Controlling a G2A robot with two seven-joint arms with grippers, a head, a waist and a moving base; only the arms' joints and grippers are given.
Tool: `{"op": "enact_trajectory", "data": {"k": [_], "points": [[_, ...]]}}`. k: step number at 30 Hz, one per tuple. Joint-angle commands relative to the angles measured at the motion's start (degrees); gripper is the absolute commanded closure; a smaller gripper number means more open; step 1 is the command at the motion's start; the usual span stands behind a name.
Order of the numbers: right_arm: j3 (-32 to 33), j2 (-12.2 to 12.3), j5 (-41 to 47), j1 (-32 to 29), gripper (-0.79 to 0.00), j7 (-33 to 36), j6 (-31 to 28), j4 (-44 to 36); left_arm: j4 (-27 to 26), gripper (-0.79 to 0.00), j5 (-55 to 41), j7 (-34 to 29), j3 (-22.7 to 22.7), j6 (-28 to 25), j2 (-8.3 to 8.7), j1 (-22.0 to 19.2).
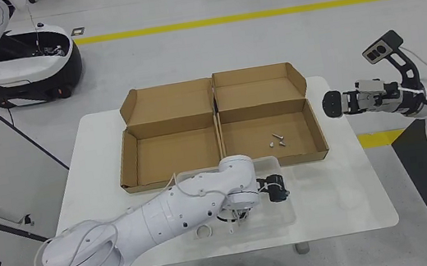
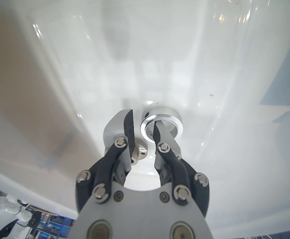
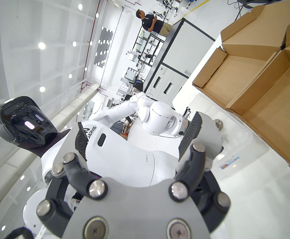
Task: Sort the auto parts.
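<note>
My left gripper (image 2: 143, 130) is down inside a clear plastic tray (image 2: 158, 56), open. Its fingers straddle the wall of a silver metal ring (image 2: 167, 117): one fingertip is inside the ring, the other outside, with small gaps on both sides. A small flanged metal part (image 2: 139, 151) lies just behind the outer finger. From above, the left gripper (image 1: 236, 212) is in the tray (image 1: 283, 210) at the table's front. My right gripper (image 3: 136, 138) hangs open and empty in the air, off the table's right side (image 1: 334, 104).
Two open cardboard boxes stand side by side behind the tray. The left box (image 1: 169, 158) looks bare; the right box (image 1: 252, 140) holds three small metal parts. A ring-shaped part (image 1: 203, 231) lies near the tray's front left.
</note>
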Motion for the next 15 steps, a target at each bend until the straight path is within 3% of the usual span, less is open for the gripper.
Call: {"op": "enact_trajectory", "data": {"k": [1, 7, 8, 9, 15], "points": [[0.00, 0.00, 0.00, 0.00, -0.785, 0.00, 0.00, 0.00, 0.25, -0.215, -0.06, 0.13, 0.00, -0.12, 0.00, 0.26], [0.00, 0.00, 0.00, 0.00, -0.785, 0.00, 0.00, 0.00, 1.16, -0.209, 0.33, 0.89, 0.00, -0.89, -0.33, 0.90], [0.00, 0.00, 0.00, 0.00, -0.785, 0.00, 0.00, 0.00, 1.36, -0.163, 0.49, 0.99, 0.00, -0.99, -0.42, 0.96], [0.00, 0.00, 0.00, 0.00, -0.785, 0.00, 0.00, 0.00, 1.54, -0.003, 0.62, 1.09, 0.00, -1.09, -0.51, 1.00], [0.00, 0.00, 0.00, 0.00, -0.785, 0.00, 0.00, 0.00, 1.42, 0.000, 0.26, 1.22, 0.00, -1.21, -0.76, 0.37]]}}
